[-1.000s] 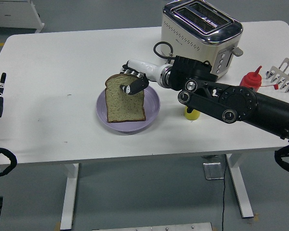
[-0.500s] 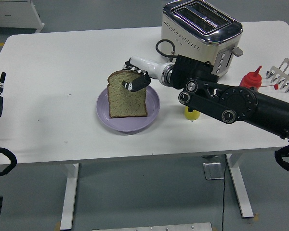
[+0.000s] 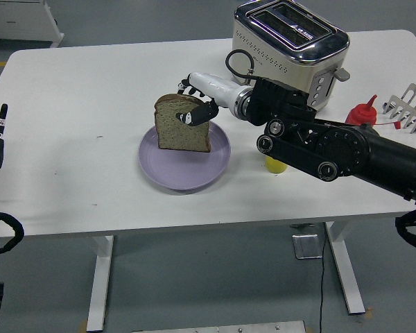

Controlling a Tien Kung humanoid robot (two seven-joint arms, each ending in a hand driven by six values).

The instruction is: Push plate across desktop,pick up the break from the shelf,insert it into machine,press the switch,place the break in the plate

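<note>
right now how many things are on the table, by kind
toaster: 1
plate: 1, purple
bread slice: 1, held in the right hand over the plate
red squeeze bottle: 1
yellow object: 1, mostly hidden by the arm
metal rack: 1
total: 6

Bare white table lies open from the purple plate's seven to eleven o'clock, while the toaster at one and yellow object at three crowd it.
</note>
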